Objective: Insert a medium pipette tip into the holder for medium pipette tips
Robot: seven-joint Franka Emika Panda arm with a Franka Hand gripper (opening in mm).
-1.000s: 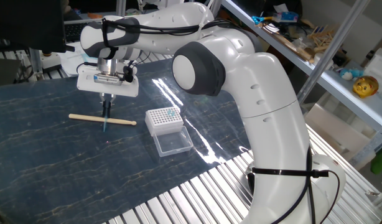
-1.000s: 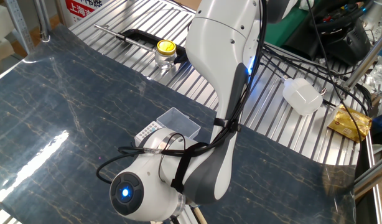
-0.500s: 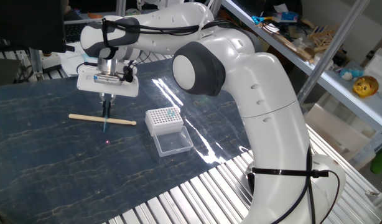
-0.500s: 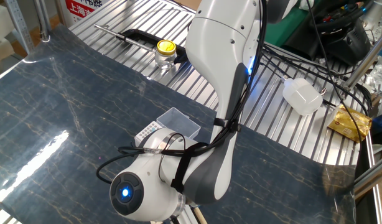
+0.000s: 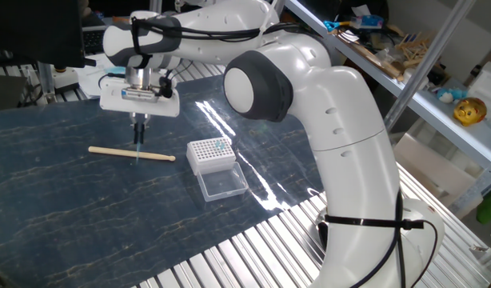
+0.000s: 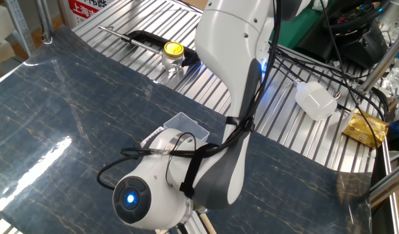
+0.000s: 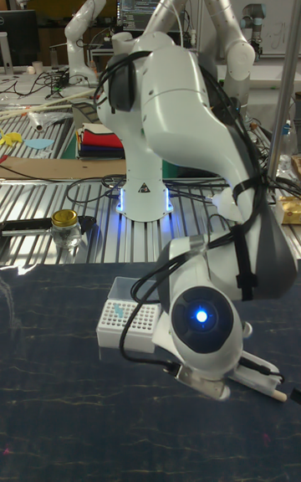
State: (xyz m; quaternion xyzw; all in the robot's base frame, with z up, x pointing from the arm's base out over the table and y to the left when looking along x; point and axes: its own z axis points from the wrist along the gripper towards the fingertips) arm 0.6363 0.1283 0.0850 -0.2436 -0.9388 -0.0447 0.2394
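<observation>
Stick (image 5: 131,152) of pale wood lay leftmost on my bench (image 5: 37,200). Above it my claw (image 5: 139,126) pinched the medium pipette tip (image 5: 138,144), which hung point down near the stick. Right of that stood the holder (image 5: 211,154), teal tips in a few far-corner holes, its clear lid (image 5: 222,184) open flat toward the near edge. The other fixed view showed me the yellow-capped jar (image 6: 173,55) on the far slats; there the arm hid the claw.

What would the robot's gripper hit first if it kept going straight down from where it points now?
Probably the wooden stick: the gripper points down with the blue pipette tip hanging from it, seemingly right over the stick on the dark table. Depth is unclear.
</observation>
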